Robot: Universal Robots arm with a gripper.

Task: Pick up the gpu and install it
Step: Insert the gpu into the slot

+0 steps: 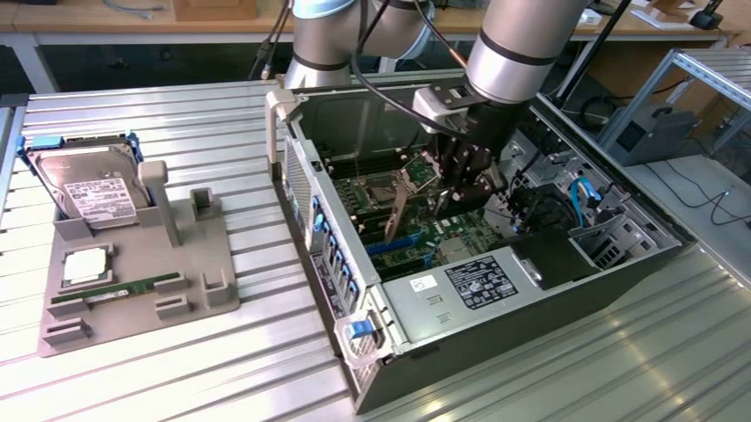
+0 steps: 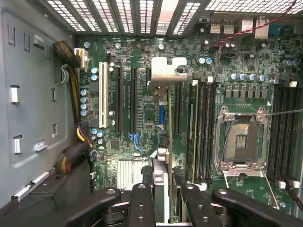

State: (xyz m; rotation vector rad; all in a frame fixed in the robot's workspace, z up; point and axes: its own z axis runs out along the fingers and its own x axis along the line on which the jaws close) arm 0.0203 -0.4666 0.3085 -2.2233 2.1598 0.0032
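Spreads wide beneath everything, the ribbed silvery metal desk [image 1: 176, 369]. Lies on its side across that desk, the grey-and-black open-sided computer tower case [image 1: 610, 272], green motherboard [image 2: 142, 118] facing up inside, silver empty processor socket [image 2: 241, 142] at one side and a white expansion slot [image 2: 102, 94] at the other. Reaches down into the case from above, the grey-and-silver jointed robot arm [image 1: 516, 44]. Sits on the exterior view's left, well apart from the case, a grey plastic parts holder [image 1: 141, 281]; stands upright at its far end a boxy silver hard drive with a white label [image 1: 88, 189], lies along its near edge a slim green memory stick [image 1: 118, 288], and rests between them a small silvery square chip [image 1: 84, 264].

Hangs over the motherboard, the black-fingered tool [image 1: 452, 189], pinching the thin flat green gpu card [image 1: 399, 211] by its upper edge. Stands on edge, that card, tilted slightly, lower edge down near the blue slots [image 1: 393, 242] of the board, inside the case. Runs away from the tool in the wrist view, the card seen edge-on [image 2: 162, 175], silvery-beige metal bracket [image 2: 168, 71] at its far end still short of the vented rear wall [image 2: 142, 14] of the case. Press either side of the card, the black fingers [image 2: 142, 203].
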